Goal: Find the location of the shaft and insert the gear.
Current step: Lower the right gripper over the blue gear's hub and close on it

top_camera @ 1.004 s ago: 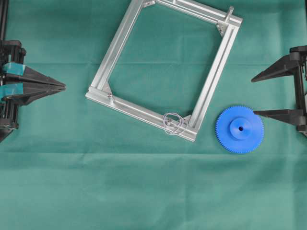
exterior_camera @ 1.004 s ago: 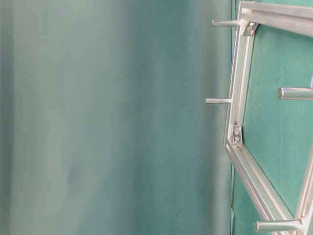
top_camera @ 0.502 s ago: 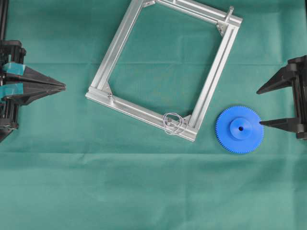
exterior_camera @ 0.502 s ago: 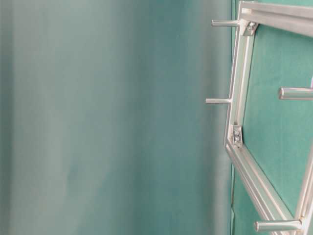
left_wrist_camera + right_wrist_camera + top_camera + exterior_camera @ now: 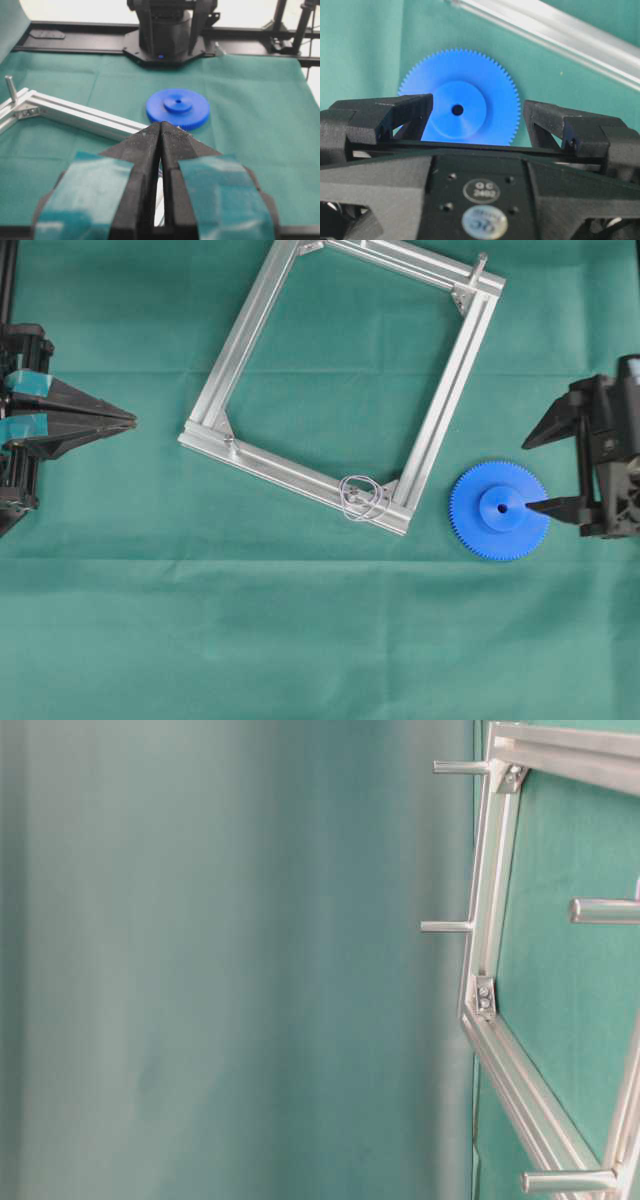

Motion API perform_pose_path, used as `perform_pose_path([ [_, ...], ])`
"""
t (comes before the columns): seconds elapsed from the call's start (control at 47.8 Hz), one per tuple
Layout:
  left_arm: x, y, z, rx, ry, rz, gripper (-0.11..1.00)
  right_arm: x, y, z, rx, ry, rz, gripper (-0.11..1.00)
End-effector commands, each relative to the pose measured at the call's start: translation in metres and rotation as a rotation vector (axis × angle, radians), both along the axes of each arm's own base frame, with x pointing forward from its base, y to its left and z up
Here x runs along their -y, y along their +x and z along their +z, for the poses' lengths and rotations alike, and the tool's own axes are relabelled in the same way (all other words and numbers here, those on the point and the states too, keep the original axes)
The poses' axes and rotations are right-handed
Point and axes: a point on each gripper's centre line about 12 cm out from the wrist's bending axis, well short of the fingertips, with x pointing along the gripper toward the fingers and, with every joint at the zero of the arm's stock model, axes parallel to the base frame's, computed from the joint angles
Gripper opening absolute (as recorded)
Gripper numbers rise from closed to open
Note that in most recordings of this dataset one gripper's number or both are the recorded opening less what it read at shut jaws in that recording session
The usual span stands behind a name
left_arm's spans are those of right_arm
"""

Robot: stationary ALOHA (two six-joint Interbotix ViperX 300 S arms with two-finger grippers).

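Observation:
The blue toothed gear [image 5: 499, 510] lies flat on the green cloth, just right of the aluminium frame's [image 5: 250, 325] near corner. The shaft [image 5: 361, 496] is a short pin ringed by thin wire loops on the frame's front rail, left of the gear. My right gripper [image 5: 528, 476] is open at the gear's right side, one fingertip over the gear's right half, the other off it. In the right wrist view the gear [image 5: 465, 102] shows between the spread fingers [image 5: 395, 117]. My left gripper [image 5: 130, 421] is shut and empty at the far left; its wrist view shows the gear [image 5: 177, 107] beyond the tips [image 5: 160, 125].
A longer bare pin [image 5: 479, 264] stands on the frame's far right corner and shows as a pin [image 5: 10, 89] in the left wrist view. The table-level view shows the frame [image 5: 490, 870] with several pins sticking out. Green cloth [image 5: 300, 640] covers the table.
My right gripper has swung down and toward the front over the gear, its nearer fingertip now reaching over the gear's right half. The left gripper, gear and frame have not moved.

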Motion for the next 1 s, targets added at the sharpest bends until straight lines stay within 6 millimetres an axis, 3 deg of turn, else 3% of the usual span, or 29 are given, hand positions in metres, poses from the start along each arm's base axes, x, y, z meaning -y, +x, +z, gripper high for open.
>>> perform_pose_path([
  [0.0,-0.001,0.002,0.011,0.029,0.001,0.003,0.01,-0.001,0.007,0.0,-0.003,0.002,-0.003,0.91],
  [0.418,-0.001,0.002,0.01,0.021,0.0,0.003,0.01,0.0,0.013,-0.033,-0.092,0.019,-0.046,0.91],
  [0.983,-0.001,0.002,0.01,0.022,-0.003,0.003,0.01,-0.005,0.018,-0.061,-0.102,0.044,-0.073,0.91],
])
